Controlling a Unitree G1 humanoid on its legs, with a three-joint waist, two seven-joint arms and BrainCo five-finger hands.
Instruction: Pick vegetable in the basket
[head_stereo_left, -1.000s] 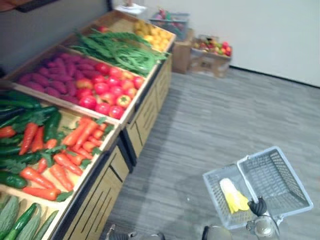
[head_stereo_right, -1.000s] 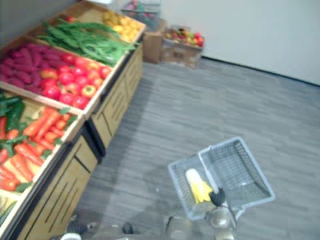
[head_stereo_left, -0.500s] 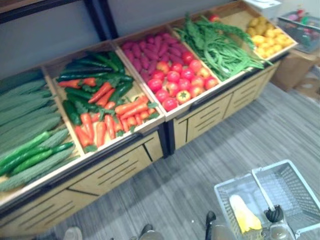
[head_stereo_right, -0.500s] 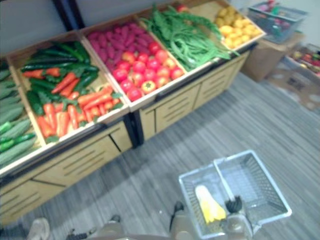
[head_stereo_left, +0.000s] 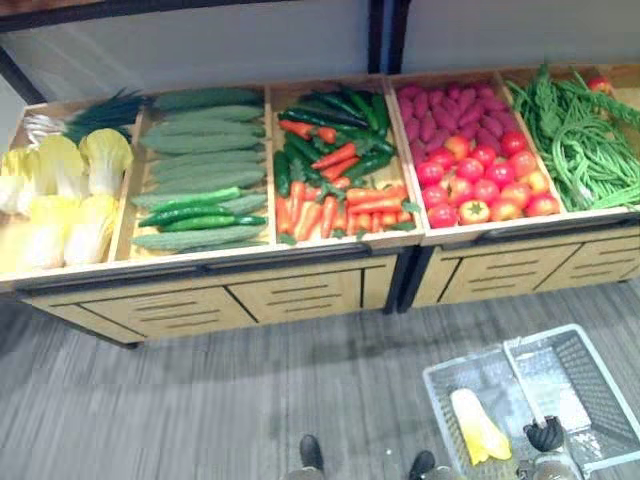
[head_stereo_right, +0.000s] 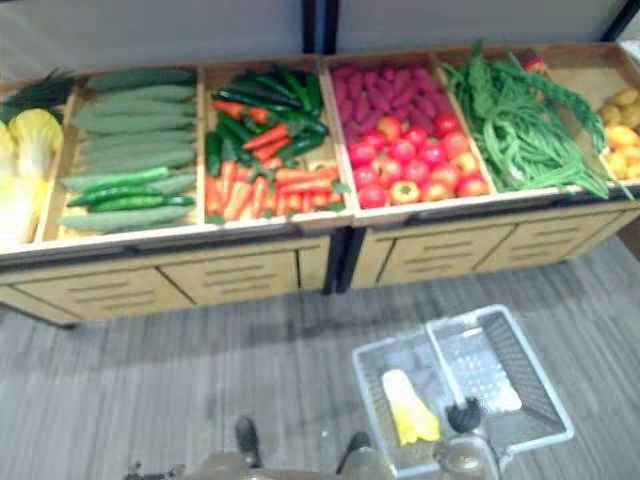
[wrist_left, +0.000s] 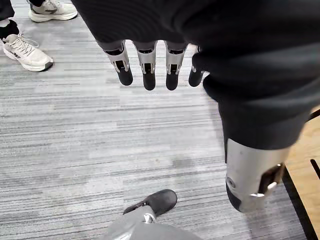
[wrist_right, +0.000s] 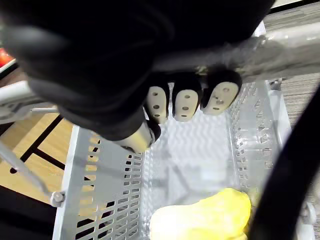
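A grey wire basket (head_stereo_left: 592, 388) hangs low at my right side over the floor. My right hand (head_stereo_left: 546, 435) is shut on the basket's metal handle (wrist_right: 280, 47), its fingers (wrist_right: 186, 102) curled over the bar. Inside the basket lies a yellow and white leafy vegetable (head_stereo_left: 478, 428), seen close in the right wrist view as a pale yellow vegetable (wrist_right: 205, 220). My left hand (wrist_left: 150, 70) hangs open over the grey floor and holds nothing.
A wooden produce stand (head_stereo_left: 300, 290) runs across the back. It holds pale cabbages (head_stereo_left: 60, 195), long green gourds and cucumbers (head_stereo_left: 195, 170), carrots with dark peppers (head_stereo_left: 335, 195), tomatoes (head_stereo_left: 485, 180), purple sweet potatoes (head_stereo_left: 445, 105) and green beans (head_stereo_left: 585, 135). A person's white shoes (wrist_left: 25, 47) stand nearby.
The camera has swung left, so the stand now faces me square and the cabbages and gourds have come into view. The basket stays in my right hand.
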